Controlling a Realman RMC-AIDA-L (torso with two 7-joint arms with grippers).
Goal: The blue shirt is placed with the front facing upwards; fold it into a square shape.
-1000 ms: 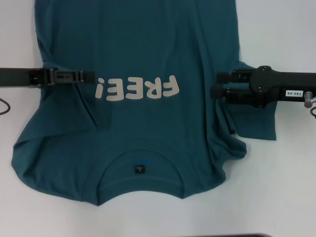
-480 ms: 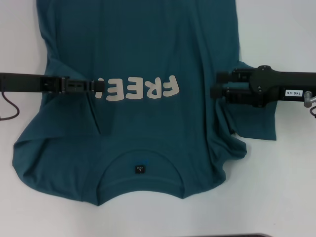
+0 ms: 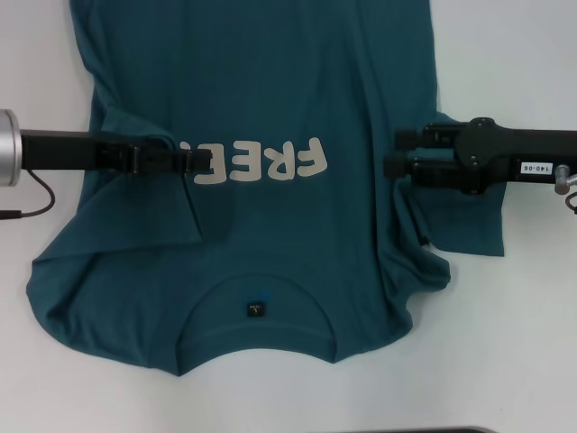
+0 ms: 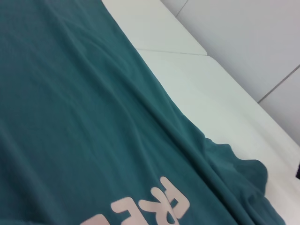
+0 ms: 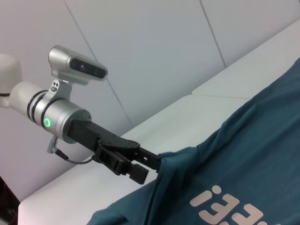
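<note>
The blue shirt [image 3: 270, 90] lies front up on the white table [image 3: 505, 343], collar and black neck label [image 3: 255, 309] toward me. Its cream letters [image 3: 279, 162] read "FREE". My left gripper [image 3: 209, 162] is over the chest, open at a fold of the shirt's left side, and covers the first letters. The right wrist view shows that left gripper [image 5: 150, 166] with teal cloth [image 5: 262, 154] hanging from its tip. My right gripper [image 3: 391, 154] hovers open at the shirt's right side, by the crumpled right sleeve [image 3: 464, 225]. The left wrist view shows only the shirt [image 4: 70, 117] and table.
A thin black cable [image 3: 36, 203] loops off the left arm over the table. White table surface surrounds the shirt on both sides and in front. A dark strip [image 3: 433, 430] marks the near table edge.
My left gripper has moved right across the chest, dragging the shirt's left side with it and covering more of the lettering. The right arm has not moved.
</note>
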